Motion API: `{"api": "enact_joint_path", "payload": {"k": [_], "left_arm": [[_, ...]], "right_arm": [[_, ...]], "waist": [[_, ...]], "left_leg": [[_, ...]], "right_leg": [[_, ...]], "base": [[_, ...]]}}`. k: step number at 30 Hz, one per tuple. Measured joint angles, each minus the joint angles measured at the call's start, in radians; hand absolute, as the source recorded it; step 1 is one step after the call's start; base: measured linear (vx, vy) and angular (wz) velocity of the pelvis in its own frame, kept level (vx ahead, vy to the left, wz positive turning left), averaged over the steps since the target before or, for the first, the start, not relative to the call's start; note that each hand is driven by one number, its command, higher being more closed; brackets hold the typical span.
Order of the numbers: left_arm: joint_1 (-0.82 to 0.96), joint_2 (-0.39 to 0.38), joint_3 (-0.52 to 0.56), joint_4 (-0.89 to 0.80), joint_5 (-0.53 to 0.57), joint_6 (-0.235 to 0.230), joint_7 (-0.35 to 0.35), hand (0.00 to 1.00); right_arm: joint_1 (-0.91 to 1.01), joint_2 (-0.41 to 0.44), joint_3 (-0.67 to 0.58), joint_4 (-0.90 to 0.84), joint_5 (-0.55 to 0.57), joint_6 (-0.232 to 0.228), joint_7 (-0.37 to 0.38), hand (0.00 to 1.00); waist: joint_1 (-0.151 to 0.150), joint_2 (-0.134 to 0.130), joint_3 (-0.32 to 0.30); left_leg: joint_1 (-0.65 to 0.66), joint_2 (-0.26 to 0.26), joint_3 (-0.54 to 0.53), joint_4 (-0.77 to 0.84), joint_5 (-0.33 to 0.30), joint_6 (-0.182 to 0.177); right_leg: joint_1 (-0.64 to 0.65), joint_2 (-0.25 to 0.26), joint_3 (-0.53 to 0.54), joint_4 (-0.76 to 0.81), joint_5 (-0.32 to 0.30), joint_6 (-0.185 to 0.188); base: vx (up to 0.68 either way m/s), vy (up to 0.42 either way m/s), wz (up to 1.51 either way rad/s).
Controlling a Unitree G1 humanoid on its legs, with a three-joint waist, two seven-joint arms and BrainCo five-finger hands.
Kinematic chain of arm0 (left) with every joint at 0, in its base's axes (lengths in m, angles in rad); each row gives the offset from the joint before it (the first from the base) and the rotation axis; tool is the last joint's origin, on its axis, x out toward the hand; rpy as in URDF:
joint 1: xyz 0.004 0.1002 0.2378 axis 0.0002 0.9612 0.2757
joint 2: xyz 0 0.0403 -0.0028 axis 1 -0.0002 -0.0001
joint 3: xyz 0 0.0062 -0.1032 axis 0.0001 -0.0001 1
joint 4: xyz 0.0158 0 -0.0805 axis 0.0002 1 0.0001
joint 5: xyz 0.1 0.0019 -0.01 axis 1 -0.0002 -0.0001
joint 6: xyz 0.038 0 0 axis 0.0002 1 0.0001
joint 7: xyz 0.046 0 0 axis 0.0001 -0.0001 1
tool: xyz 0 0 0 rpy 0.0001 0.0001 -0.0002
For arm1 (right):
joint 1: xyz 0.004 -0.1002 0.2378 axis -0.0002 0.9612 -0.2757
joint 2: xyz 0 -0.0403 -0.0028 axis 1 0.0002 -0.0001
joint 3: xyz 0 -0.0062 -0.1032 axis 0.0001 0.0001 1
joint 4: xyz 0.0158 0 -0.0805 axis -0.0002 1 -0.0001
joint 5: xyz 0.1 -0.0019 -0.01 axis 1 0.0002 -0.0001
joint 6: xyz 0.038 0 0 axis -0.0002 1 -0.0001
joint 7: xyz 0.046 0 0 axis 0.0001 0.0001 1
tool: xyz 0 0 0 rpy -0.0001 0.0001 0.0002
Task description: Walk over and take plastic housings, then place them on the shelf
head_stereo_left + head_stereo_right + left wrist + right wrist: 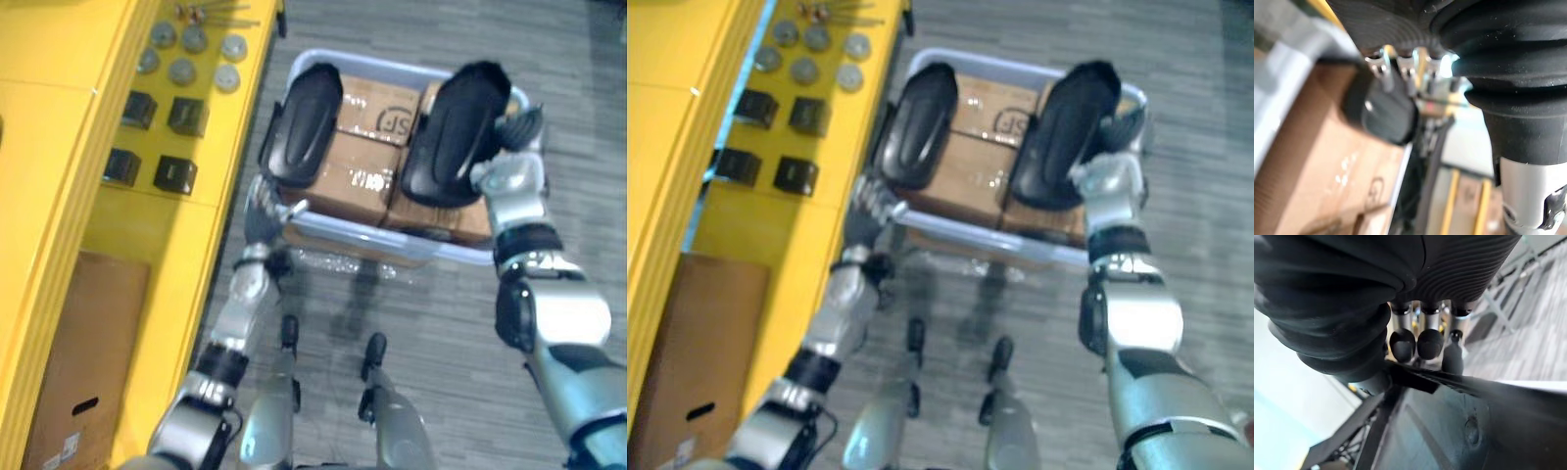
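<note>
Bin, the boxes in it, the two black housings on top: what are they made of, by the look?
Left housing and right housing: probably moulded plastic, being black, smooth and semi-gloss, with soft highlights on rounded shells. Boxes: brown matt cardboard; the shiny strips look like tape. Bin: seemingly pale bluish plastic, with a thin wall, a lipped rim and a slight sheen.

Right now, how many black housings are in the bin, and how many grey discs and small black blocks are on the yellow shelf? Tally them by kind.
Black plastic housings: 2
Grey round discs: 6
Small black blocks: 4
Total: 12
</note>
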Motion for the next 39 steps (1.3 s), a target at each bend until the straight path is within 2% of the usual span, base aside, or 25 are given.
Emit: {"api": "enact_joint_path", "payload": {"k": [4,8,13,15,24,28,34,39], "left_arm": [[-0.152,0.007,-0.059,0.115,-0.041,0.011,-0.039,0.0],[-0.296,0.029,-0.132,0.225,-0.077,0.046,-0.084,0.0],[-0.4,0.029,-0.138,0.317,-0.077,0.053,-0.109,0.0],[-0.415,0.025,-0.152,0.353,-0.077,0.061,-0.111,0.0],[-0.436,-0.03,-0.151,0.467,-0.072,0.082,-0.105,0.0],[-0.453,-0.057,-0.102,0.504,-0.066,0.085,-0.101,0.0],[-0.47,-0.066,-0.064,0.532,-0.066,0.086,-0.1,0.0],[-0.473,-0.089,-0.044,0.554,-0.078,0.086,-0.1,0.0]], "right_arm": [[-0.037,-0.001,0.021,0.004,0.013,0.0,0.003,1.0],[-0.082,-0.001,0.074,0.004,0.013,-0.002,0.007,1.0],[-0.126,0.004,0.133,-0.008,0.01,-0.009,0.008,1.0],[-0.127,0.015,0.155,-0.011,0.01,-0.023,0.008,1.0],[-0.122,0.073,0.225,-0.069,-0.009,-0.031,-0.001,1.0],[-0.119,0.088,0.263,-0.087,-0.034,-0.032,-0.004,1.0],[-0.109,0.101,0.305,-0.12,-0.062,-0.033,-0.005,1.0],[-0.1,0.119,0.353,-0.127,-0.087,-0.048,-0.005,1.0]], "waist": [[-0.003,0.0,0.015],[-0.007,-0.002,0.049],[-0.013,-0.003,0.05],[-0.017,-0.003,0.05],[-0.036,-0.003,0.05],[-0.047,-0.004,0.051],[-0.057,-0.031,0.066],[-0.061,-0.032,0.066]], "left_leg": [[-0.028,-0.002,-0.001,0.001,0.002,0.002],[-0.034,-0.003,-0.002,0.012,0.001,0.002],[-0.065,-0.003,-0.004,0.022,-0.001,-0.001],[-0.065,-0.005,-0.003,0.023,-0.001,-0.001],[-0.066,-0.003,0.002,0.04,-0.012,0.003],[-0.064,-0.002,0.006,0.04,-0.012,0.004],[-0.061,-0.001,0.025,0.039,-0.012,0.004],[-0.061,-0.002,0.026,0.038,-0.012,0.004]], "right_leg": [[-0.027,-0.001,-0.001,0.001,0.001,0.0],[-0.028,0.0,-0.001,0.004,0.001,0.0],[-0.052,0.0,-0.002,0.009,0.001,0.0],[-0.054,0.001,0.0,0.012,0.001,0.0],[-0.059,0.003,0.016,0.02,-0.001,-0.004],[-0.06,0.003,0.019,0.02,-0.001,-0.004],[-0.066,0.003,0.037,0.018,0.002,-0.005],[-0.066,0.003,0.038,0.017,0.004,-0.005]], "base": [[0.03,-0.017,0.01],[0.05,-0.019,0.03],[0.03,-0.011,0.02],[0.0,0.0,0.0],[-0.01,-0.006,-0.04],[-0.01,-0.01,-0.02],[0.02,-0.016,-0.07],[0.01,-0.003,-0.01]]}}
